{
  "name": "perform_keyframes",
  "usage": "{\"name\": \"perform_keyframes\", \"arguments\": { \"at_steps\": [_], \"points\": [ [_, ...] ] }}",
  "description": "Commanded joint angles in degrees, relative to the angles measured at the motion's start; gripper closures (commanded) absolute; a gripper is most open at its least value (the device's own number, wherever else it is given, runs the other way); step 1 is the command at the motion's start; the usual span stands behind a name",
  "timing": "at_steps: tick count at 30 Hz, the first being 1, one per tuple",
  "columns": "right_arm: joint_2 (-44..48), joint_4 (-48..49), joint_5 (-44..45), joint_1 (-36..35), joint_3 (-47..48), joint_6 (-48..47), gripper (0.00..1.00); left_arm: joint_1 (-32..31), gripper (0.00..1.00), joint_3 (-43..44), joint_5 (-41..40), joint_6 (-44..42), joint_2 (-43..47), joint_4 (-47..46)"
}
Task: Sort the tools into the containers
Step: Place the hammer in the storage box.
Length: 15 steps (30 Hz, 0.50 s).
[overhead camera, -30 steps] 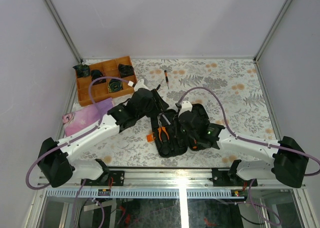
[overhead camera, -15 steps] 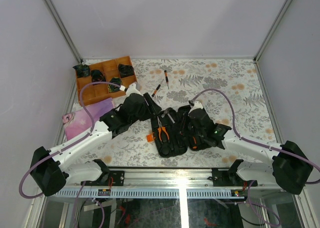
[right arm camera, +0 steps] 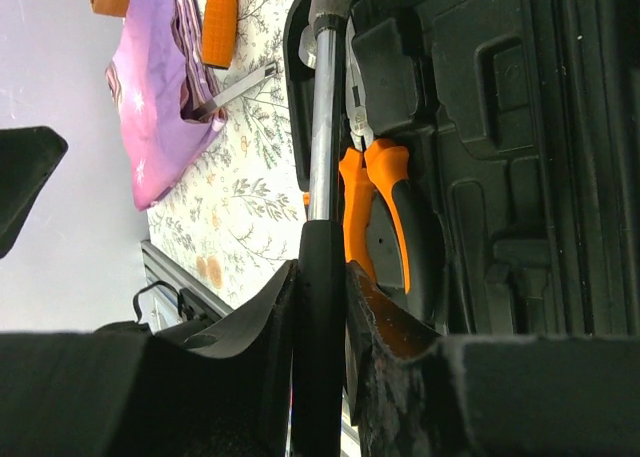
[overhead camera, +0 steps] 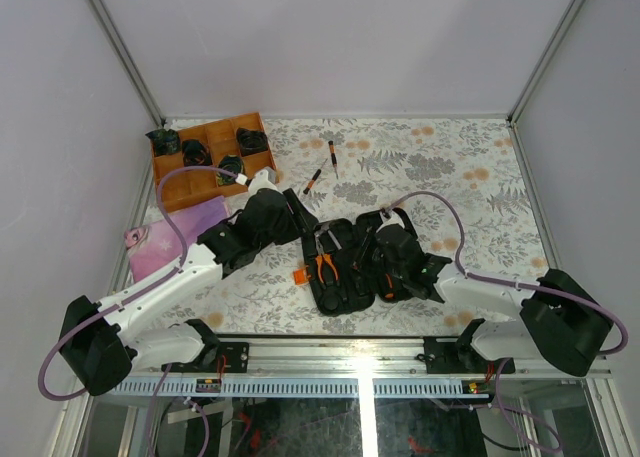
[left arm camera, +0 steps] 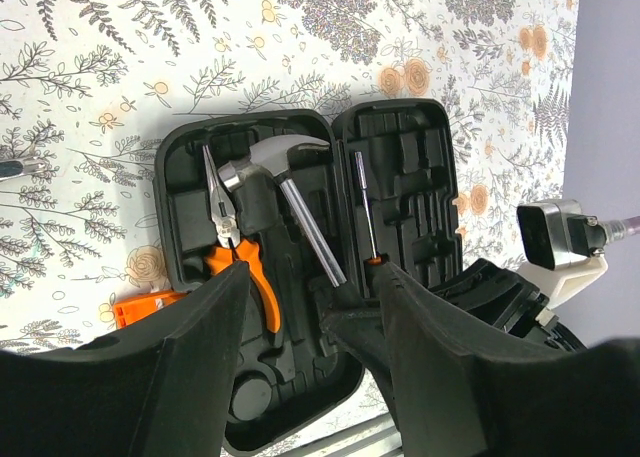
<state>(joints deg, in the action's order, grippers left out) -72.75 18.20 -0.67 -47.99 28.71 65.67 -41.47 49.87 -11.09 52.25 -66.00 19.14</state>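
right gripper (right arm camera: 320, 282) is clamped on the hammer (left arm camera: 300, 217) handle — shaft slanted across the left half of the tool case (left arm camera: 410, 197), head at its far end — left gripper (left arm camera: 310, 287) hangs open above.

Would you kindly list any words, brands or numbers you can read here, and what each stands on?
None is readable. The tool case, hammer and pliers show no lettering; any print on the orange tab or the purple packet is too small to tell.

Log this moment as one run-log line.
right fingers: shut on steel-headed hammer, in open black plastic tool case; left fingers: open above case; orange-handled pliers: in case
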Motion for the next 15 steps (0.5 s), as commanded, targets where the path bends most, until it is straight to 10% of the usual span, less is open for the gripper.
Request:
{"name": "perform_keyframes", "arguments": {
  "at_steps": [1, 15],
  "points": [
    [-0.38, 8.8, 3.43, 0.31, -0.15, 4.74, 1.0, 0.56, 0.46, -0.29, -0.68, -1.36, 0.93, 0.15],
    [-6.36, 13.44, 5.59, 0.49, -2.58, 11.0, 1.0, 0.94, 0.46, -0.7, -0.6, -1.61, 1.18, 0.55]
  ]
}}
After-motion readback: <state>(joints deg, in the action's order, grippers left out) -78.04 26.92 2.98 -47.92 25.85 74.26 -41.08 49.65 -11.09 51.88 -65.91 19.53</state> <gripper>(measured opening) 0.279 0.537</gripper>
